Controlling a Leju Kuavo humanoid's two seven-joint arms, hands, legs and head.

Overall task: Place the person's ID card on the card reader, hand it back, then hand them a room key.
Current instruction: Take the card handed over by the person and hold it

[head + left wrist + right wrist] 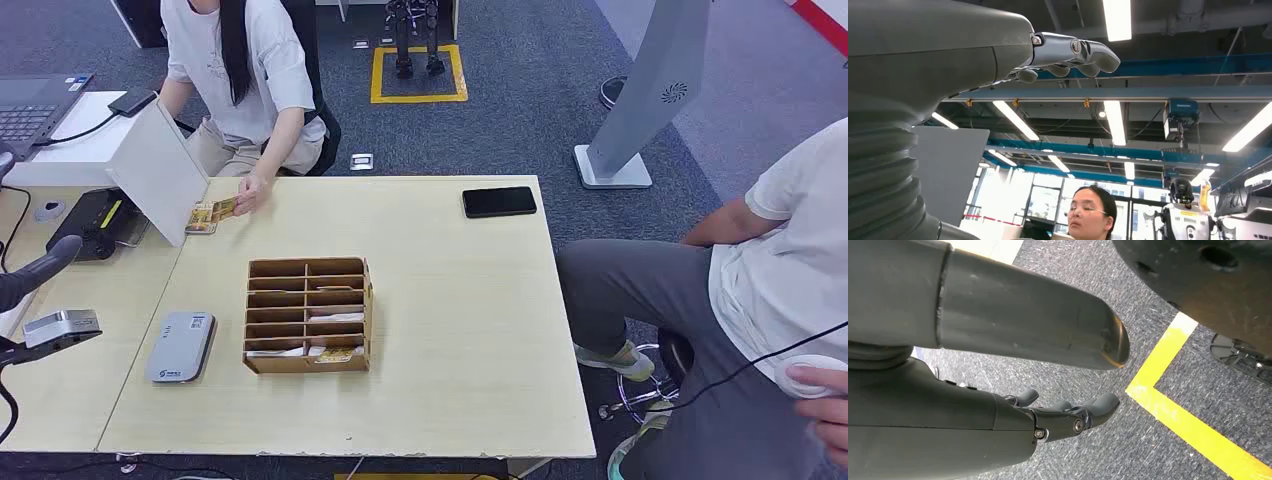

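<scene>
Head view: ID card (222, 209) under person's hand (247, 194), beside card reader (181, 347).

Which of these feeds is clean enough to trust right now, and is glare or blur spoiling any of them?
Head view: even light, soft shadows, sharp; the ID card under the person's hand and the card reader read clearly. Left wrist view: aimed upward, ceiling lights blown out, left hand backlit. Right wrist view: the right hand looms large and clear, carpet beyond is sharp.

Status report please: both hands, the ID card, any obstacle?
Left hand open, raised. Right hand open, hanging over the floor. ID card under the person's hand at the table's far edge. A white upright board stands between the left hand and the card.
</scene>
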